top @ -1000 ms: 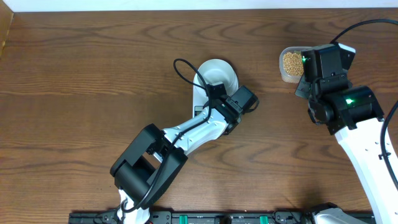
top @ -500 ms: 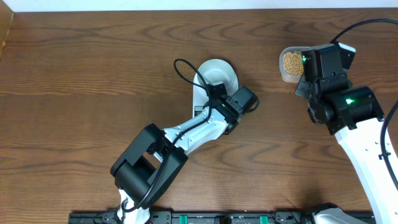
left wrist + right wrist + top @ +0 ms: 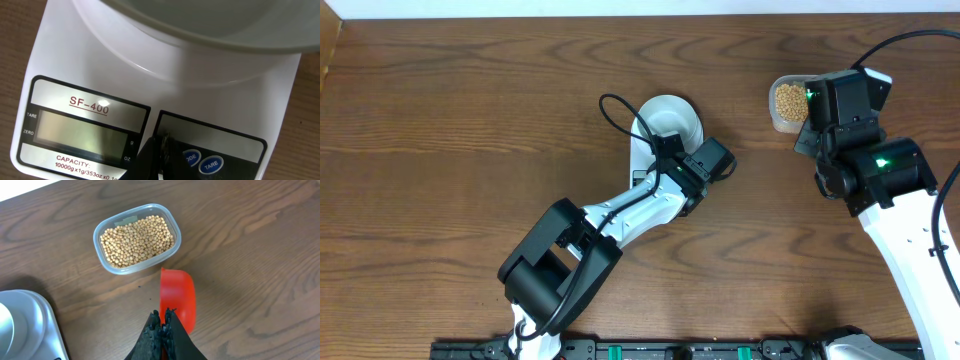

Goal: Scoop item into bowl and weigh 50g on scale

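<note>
The beans [image 3: 137, 237] are heaped in the clear tub [image 3: 101, 255] at the far right of the table [image 3: 470, 150] - none show in the bowl from here. Just in front of the tub is the red scoop [image 3: 178, 297], turned up on its edge, with its near end running into the right gripper [image 3: 163, 316]. That gripper's jaws are pinched tight together, gripping the scoop. The scoop is close to the tub but clear of its rim.

Over to the middle of the table: the bowl [image 3: 670, 118] sits squarely on the scale [image 3: 65, 55], pale and round, its rim overhanging the platform in the left wrist view. Below it is the scale's front panel, with the grey display [image 3: 82, 129] on one side and two round blue buttons [image 3: 201, 161] on the other. The left gripper [image 3: 162, 145] has its jaws closed to a narrow point with nothing between them, and sits right over the strip between display and buttons. Whether the tip is actually touching the panel I can't tell. The two arms are well apart.
</note>
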`<control>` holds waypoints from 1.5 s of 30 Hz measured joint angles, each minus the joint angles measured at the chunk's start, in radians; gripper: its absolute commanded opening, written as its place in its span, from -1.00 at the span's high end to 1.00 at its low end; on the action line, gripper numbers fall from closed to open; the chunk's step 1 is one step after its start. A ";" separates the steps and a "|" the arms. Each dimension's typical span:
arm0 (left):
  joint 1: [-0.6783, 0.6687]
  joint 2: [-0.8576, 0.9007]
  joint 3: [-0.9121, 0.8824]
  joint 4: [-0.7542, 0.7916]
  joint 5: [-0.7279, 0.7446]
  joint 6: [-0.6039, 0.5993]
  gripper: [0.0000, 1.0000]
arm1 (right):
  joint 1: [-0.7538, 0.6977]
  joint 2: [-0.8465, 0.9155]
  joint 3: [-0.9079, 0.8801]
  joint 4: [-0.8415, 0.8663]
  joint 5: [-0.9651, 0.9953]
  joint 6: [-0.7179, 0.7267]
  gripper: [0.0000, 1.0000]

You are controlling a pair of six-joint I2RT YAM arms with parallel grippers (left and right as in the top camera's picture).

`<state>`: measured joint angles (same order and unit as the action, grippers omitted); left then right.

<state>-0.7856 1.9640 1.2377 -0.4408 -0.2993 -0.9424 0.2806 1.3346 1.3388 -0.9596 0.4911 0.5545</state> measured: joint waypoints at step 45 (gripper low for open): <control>0.000 0.011 0.008 0.000 -0.022 0.023 0.86 | 0.000 0.000 0.000 -0.001 0.000 0.000 0.97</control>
<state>-0.7856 1.9747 1.2461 -0.4408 -0.3214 -0.9195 0.2806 1.3350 1.3388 -0.9604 0.4911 0.5545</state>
